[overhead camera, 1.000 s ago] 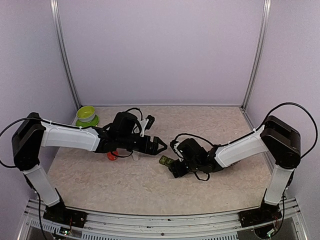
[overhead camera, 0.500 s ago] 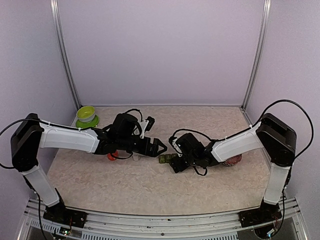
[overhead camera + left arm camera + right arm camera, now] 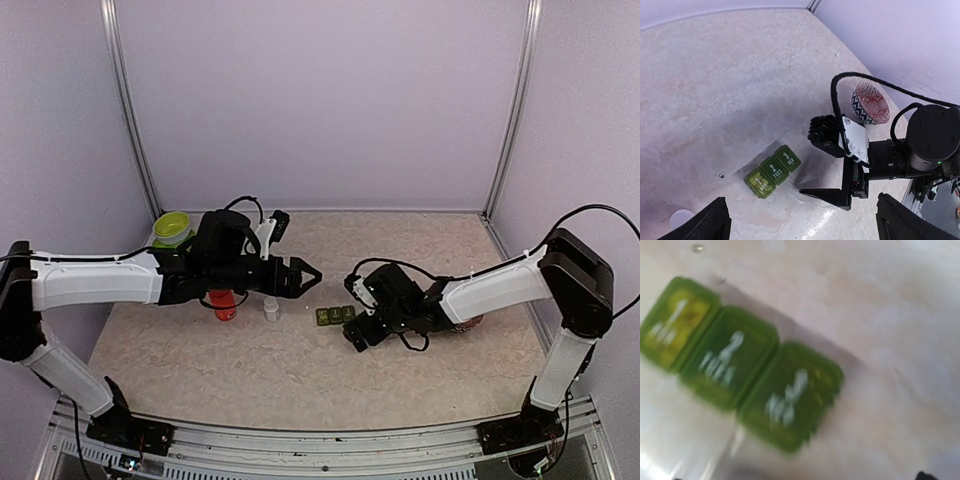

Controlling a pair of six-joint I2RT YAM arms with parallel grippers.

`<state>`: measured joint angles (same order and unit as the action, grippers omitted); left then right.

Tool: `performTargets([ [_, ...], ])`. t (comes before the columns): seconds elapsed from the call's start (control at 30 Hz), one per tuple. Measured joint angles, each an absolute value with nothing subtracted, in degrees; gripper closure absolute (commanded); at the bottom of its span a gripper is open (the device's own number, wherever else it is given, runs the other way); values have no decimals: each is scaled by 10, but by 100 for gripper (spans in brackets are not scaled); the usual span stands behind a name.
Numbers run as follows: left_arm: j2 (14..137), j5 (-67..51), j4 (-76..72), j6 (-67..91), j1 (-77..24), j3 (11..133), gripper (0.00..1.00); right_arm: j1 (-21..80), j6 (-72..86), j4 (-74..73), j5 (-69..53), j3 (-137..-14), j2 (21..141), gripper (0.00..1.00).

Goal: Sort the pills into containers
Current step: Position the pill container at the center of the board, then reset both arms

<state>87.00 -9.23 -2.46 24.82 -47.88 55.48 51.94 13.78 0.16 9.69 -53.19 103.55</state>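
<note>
The containers [image 3: 335, 315], three joined dark green boxes marked 1 MON, 2 TUES and 3 WED, lie lids shut on the table. They show in the left wrist view [image 3: 772, 171] and, blurred, fill the right wrist view [image 3: 740, 372]. My left gripper [image 3: 303, 276] is open and empty, above and left of them. My right gripper [image 3: 357, 338] rests low just right of the boxes, apparently open, one black finger [image 3: 832, 195] pointing at them. A tiny speck [image 3: 721, 175], perhaps a pill, lies beside box 1.
A red bottle [image 3: 225, 303] and a small white bottle [image 3: 271, 312] stand under my left arm. A lime-green bowl [image 3: 172, 230] is at the back left. A red-patterned bowl [image 3: 470, 322] sits behind my right arm.
My left gripper has pulled back to the left and risen, uncovering both bottles. My right gripper has shifted slightly right, off the boxes, which now show whole.
</note>
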Motion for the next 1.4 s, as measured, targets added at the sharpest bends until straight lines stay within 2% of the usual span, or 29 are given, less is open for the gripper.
performTargets([
  [0.37, 682, 11, 46, 239, -489, 527, 1, 520, 138, -41, 98, -464, 743, 0],
  [0.63, 560, 126, 106, 239, -489, 494, 1, 520, 132, -53, 170, -408, 551, 0],
  [0.8, 534, 183, 126, 237, -473, 473, 1, 501, 124, -65, 191, -383, 520, 0],
  [1.0, 528, 184, 133, 237, -378, 453, 1, 370, 113, -71, 131, -342, 506, 0],
  [1.23, 521, 123, 128, 237, -243, 440, 1, 269, 103, -87, 94, -337, 439, 0],
  [1.4, 506, 64, 107, 234, -180, 407, 1, 253, 103, -105, 96, -340, 421, 0],
])
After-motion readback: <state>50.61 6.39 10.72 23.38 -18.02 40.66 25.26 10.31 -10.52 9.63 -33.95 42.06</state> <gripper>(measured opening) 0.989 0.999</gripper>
